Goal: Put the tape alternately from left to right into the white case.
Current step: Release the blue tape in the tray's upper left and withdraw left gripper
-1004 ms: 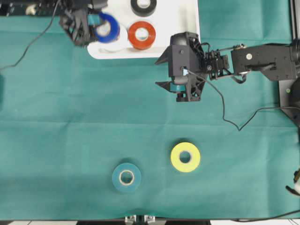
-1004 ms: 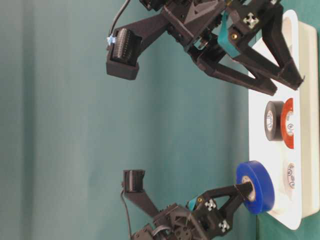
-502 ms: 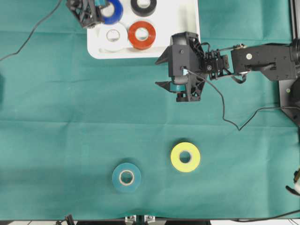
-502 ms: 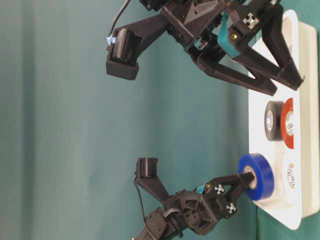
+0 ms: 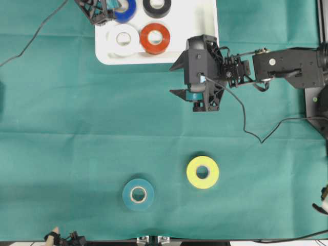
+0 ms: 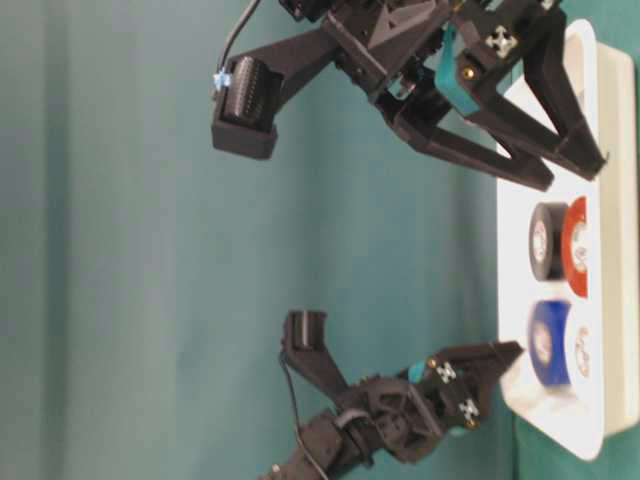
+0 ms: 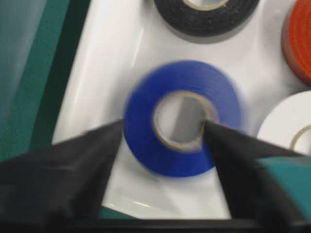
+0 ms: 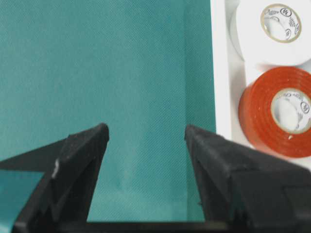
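Now the blue roll lies flat on the floor of the white case, where a second ago it hung off one finger of the left gripper above the rim; the wrist view shows the jaws part-way open, one fingertip outside the roll's wall and the other at its core, so whether they are quite clear of the tape cannot be told through the blur. That makes four rolls in the case: blue beside the black roll in the far row, the white roll and the red-orange roll in the near row, packed close together. By the alternating order, the next pick would fall to the right gripper, which hovers over bare cloth just off the case's near edge, jaws wide and holding nothing. The yellow roll and the teal roll wait well apart from the case, near the table's front edge, with open green cloth all round them. Inside the case, free floor remains on its right side, while the left gripper sits tight against the left rim and should lift straight out to avoid nudging the blue roll.
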Robot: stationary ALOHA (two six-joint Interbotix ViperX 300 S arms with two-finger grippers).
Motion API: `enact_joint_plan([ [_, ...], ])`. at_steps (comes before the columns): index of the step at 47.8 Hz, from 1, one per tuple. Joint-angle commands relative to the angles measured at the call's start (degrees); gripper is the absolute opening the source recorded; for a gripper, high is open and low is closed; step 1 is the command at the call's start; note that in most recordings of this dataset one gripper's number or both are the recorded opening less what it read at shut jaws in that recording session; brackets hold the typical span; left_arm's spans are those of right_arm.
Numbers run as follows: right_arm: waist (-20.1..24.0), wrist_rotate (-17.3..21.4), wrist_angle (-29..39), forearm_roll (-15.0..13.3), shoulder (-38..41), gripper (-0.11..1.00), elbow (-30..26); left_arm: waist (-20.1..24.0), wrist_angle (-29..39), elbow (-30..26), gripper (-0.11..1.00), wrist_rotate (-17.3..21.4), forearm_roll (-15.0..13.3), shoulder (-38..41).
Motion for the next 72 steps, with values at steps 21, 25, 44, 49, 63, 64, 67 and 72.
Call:
enact_joint_plan([
  [21, 0.09, 0.0, -0.44, 0.09, -0.62, 0.7, -0.7, -1.23, -0.53, 4.04, 0.91, -0.18, 0.0, -6.68],
  [25, 0.09, 0.0, -0.53, 0.09, -0.62, 0.7, -0.7, -1.93, -0.44, 5.1, 0.92, -0.26, 0.0, -8.09],
  [44, 0.09, 0.0, -0.44, 0.0, -0.62, 0.7, -0.97, -9.58, -0.09, 9.4, 0.91, -0.53, -0.09, -13.27],
  [49, 0.09, 0.0, -0.53, 0.09, -0.62, 0.7, -0.97, -12.22, -0.09, 10.72, 0.91, -0.62, -0.18, -14.15],
  [63, 0.09, 0.0, -0.44, 0.09, -0.62, 0.7, -0.97, -20.48, -0.09, 12.83, 0.91, -1.49, -0.26, -16.26],
  [64, 0.09, 0.0, -0.44, 0.09, -0.62, 0.7, -0.97, -20.92, -0.09, 12.92, 0.91, -1.85, -0.26, -16.26],
  [67, 0.09, 0.0, -0.44, 0.09, -0.62, 0.7, -0.97, -22.32, -0.09, 12.92, 0.91, -2.99, -0.26, -16.26],
  [72, 0.09, 0.0, -0.44, 0.09, -0.62, 0.7, -0.97, -24.35, -0.09, 13.1, 0.91, -5.63, -0.26, -16.08],
])
